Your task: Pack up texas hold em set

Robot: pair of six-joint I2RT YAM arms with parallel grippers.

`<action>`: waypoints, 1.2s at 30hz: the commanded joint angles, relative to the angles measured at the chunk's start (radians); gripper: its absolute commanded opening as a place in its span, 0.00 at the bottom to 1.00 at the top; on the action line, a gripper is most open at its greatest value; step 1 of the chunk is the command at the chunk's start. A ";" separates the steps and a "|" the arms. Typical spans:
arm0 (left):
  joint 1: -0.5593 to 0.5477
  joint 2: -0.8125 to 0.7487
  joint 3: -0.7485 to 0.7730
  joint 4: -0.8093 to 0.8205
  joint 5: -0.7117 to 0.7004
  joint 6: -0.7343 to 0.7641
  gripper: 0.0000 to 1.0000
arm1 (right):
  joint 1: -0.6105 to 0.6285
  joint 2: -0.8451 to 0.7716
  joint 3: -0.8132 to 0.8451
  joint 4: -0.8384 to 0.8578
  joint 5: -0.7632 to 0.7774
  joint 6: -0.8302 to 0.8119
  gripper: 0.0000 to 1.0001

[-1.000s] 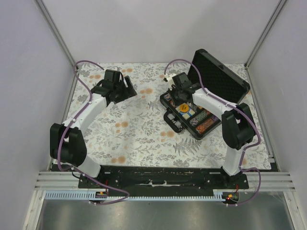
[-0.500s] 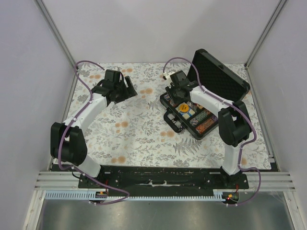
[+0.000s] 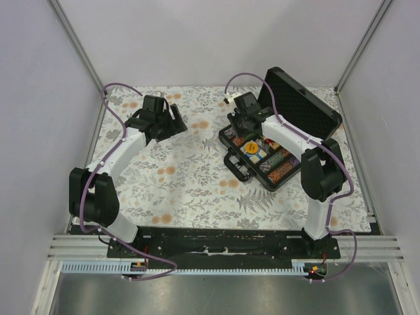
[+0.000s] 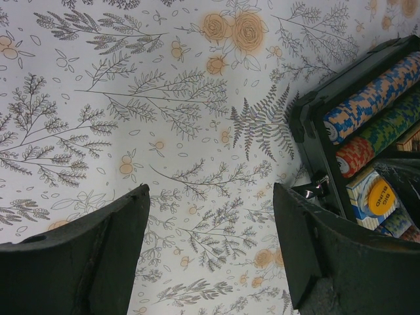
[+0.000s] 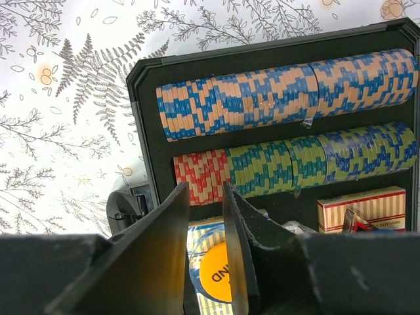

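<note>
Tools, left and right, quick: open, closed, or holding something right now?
Left tool: open wide, empty, over the tablecloth.
Right tool: slightly open, holding nothing, above the yellow disc in the case.

Yellow disc (image 4: 381, 197) is showing "BIG BLIND", probably; right wrist view is catching only "ND". Red card deck (image 5: 362, 209) print is staying unreadable.

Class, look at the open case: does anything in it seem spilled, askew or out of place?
Nothing stands out. The chip rows lie straight in the case, and the yellow disc sits on a deck.
</note>
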 commanded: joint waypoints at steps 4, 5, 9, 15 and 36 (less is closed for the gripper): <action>0.004 0.000 0.012 0.022 0.003 0.018 0.81 | -0.002 -0.021 0.025 -0.010 -0.048 0.002 0.27; 0.004 0.000 0.012 0.023 0.006 0.019 0.81 | -0.002 -0.020 0.025 -0.011 -0.057 0.003 0.25; 0.006 0.004 0.018 0.020 0.006 0.024 0.81 | -0.002 -0.007 0.023 -0.021 -0.053 0.021 0.20; 0.011 -0.009 0.021 0.010 0.000 0.029 0.81 | -0.011 -0.046 0.092 -0.076 0.034 0.081 0.22; 0.011 -0.188 -0.055 0.134 0.006 0.122 0.97 | -0.174 -0.550 0.164 -0.317 0.416 0.106 0.98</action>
